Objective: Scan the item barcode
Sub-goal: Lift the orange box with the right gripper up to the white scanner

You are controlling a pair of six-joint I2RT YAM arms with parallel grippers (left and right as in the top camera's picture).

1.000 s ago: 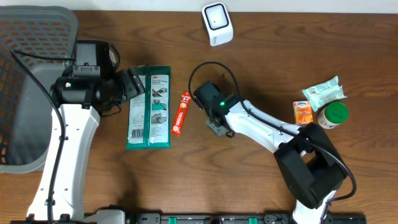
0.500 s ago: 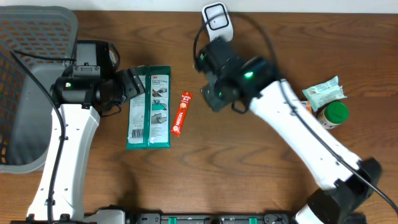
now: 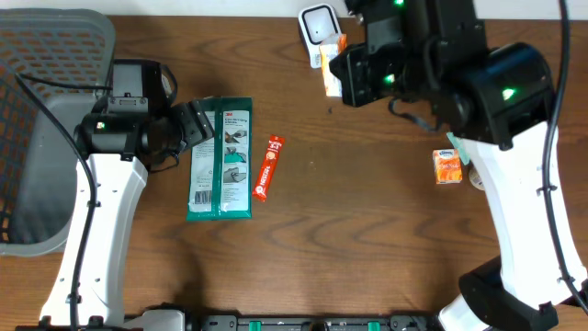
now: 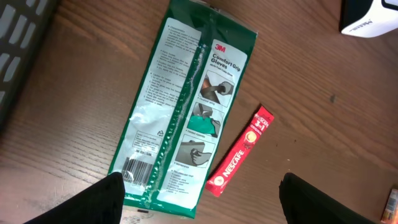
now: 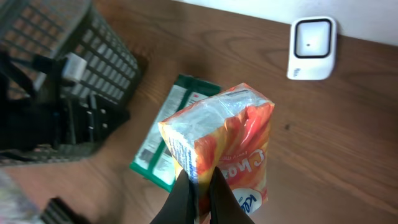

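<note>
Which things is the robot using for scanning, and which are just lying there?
Using: orange pack, right claw holding it, scanner.
Lying about: gloves, coffee stick, small orange box.

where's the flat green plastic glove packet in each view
overhead: flat green plastic glove packet left of centre.
left wrist: centre, barcode end nearest the camera.
right wrist: left of centre, partly behind the gripped orange carton.
shared landmark: white box-shaped scanner, near each view's top.
</note>
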